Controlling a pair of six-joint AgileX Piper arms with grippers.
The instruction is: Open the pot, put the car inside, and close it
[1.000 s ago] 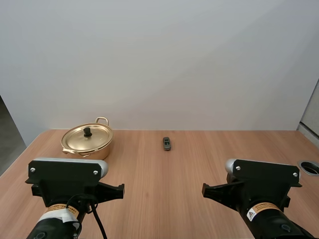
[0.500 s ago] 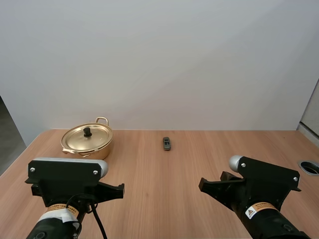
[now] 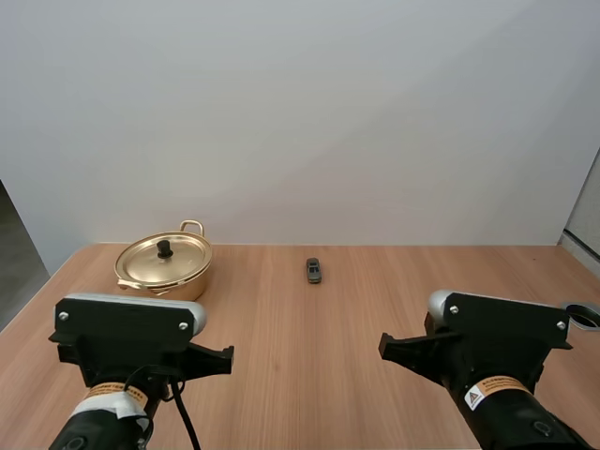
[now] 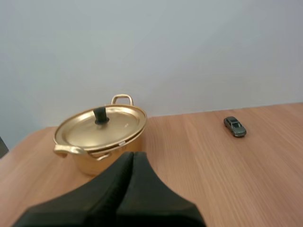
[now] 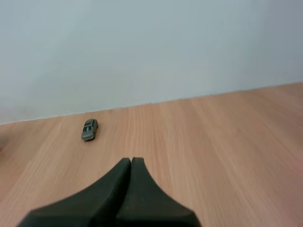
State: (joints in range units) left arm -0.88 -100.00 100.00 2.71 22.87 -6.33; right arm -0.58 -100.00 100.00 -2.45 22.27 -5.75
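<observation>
The wooden bench [image 3: 375, 300] carries a lidded golden metal pot [image 3: 167, 264] near its far left corner. The right gripper [image 5: 131, 161] has merely shifted, fingers clenched empty, like the left gripper [image 4: 132, 157]. The small grey toy car [image 3: 314, 270] lies untouched near the far edge: nothing started.

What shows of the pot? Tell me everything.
The pot is shallow, round, gold-coloured, metal by its look, upright on the wooden table, far left. Its matching lid sits closed on it, black knob at centre. Two loop handles jut from opposite sides. Nothing but table and lid touches it.
</observation>
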